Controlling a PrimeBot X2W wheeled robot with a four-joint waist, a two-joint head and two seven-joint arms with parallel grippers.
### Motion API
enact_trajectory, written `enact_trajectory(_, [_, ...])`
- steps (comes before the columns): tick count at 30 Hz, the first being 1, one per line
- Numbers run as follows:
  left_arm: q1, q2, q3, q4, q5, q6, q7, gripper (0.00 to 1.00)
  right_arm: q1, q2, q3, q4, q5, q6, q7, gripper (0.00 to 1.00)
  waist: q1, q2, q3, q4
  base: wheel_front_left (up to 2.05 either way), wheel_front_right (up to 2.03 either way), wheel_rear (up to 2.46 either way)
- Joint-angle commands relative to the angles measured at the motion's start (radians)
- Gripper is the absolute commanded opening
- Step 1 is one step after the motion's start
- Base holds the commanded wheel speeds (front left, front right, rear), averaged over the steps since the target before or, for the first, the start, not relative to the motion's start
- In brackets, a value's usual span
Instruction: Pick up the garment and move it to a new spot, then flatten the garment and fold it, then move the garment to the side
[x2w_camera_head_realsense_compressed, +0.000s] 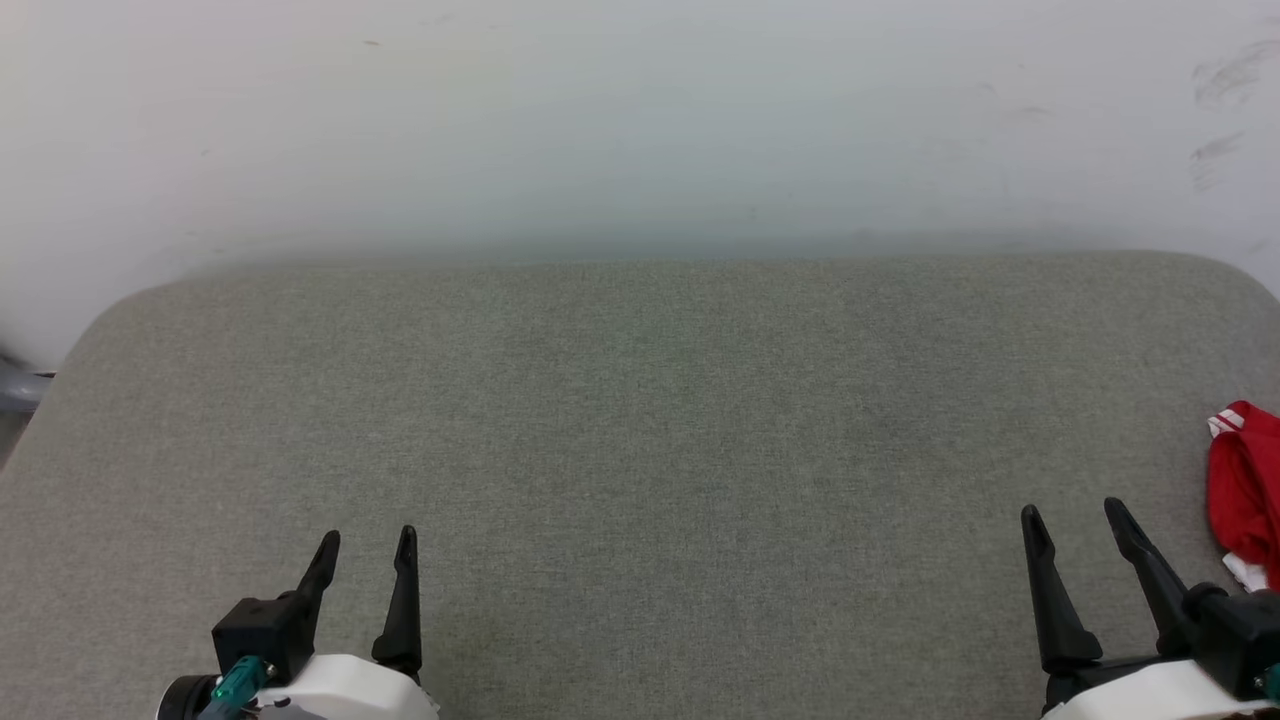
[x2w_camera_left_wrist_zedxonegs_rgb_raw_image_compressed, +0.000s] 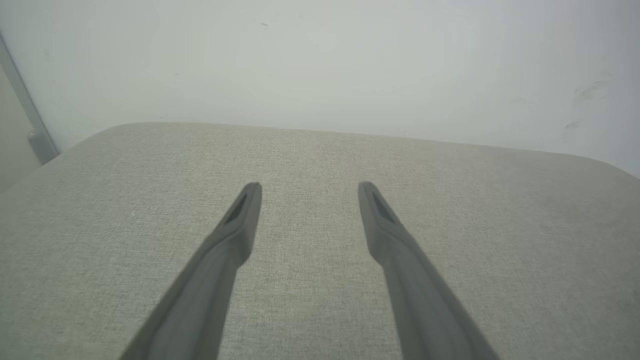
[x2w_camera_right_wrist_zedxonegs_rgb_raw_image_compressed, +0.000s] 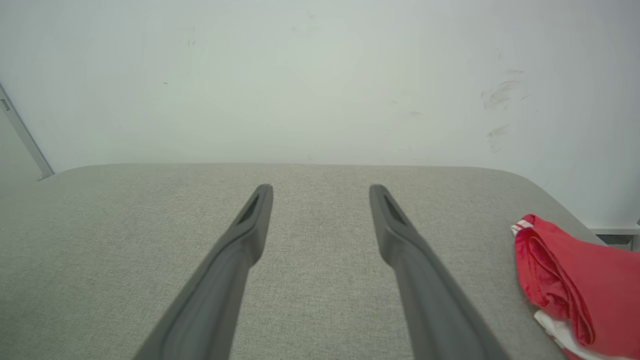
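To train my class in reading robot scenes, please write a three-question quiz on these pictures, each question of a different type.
1. True or false: the right gripper is shut on the garment.
2. Which gripper is nearer the garment: A the left, B the right?
3. Fill in: the garment lies folded at the grey surface's ____ edge, to one side of the robot.

Key: 1 false, the left gripper and right gripper are both open, holding nothing. 2 B. 3 right.

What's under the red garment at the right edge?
The garment lies folded on the grey cushion, with its own white fabric peeking out beneath the red. Whatever else it covers is hidden.
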Motion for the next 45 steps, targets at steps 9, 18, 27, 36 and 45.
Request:
enact_trajectory(9, [0.003,-0.015,0.0,0.027,-0.037,-0.008,0.009,0.0,0.007,0.0,0.007,0.04,0.038,0.0,-0.007,0.0,0.0,-0.0001,-0.004,0.001,0.0,0.0,0.0])
enact_trajectory(18, [-0.014,-0.041,0.044,0.035,-0.179,-0.039,0.052,0.0,-0.031,-0.013,0.012,0.089,0.234,0.0,0.001,0.0,0.0,-0.0001,-0.001,0.002,0.0,0.0,0.0])
enact_trajectory(27, [-0.03,-0.064,0.085,0.043,-0.305,-0.067,0.091,0.0,-0.063,-0.021,0.017,0.132,0.403,0.0,0.008,0.0,0.0,-0.0001,0.001,0.003,0.0,0.0,0.0])
enact_trajectory(36, [-0.046,-0.089,0.128,0.047,-0.444,-0.098,0.134,0.0,-0.097,-0.027,0.02,0.177,0.586,0.0,0.017,0.0,0.0,-0.0001,0.004,0.004,0.0,0.0,0.0])
enact_trajectory(45, [-0.056,-0.106,0.156,0.051,-0.534,-0.118,0.162,0.0,-0.119,-0.03,0.02,0.206,0.704,0.0,0.026,0.0,0.0,-0.0001,0.006,0.004,0.0,0.0,0.0])
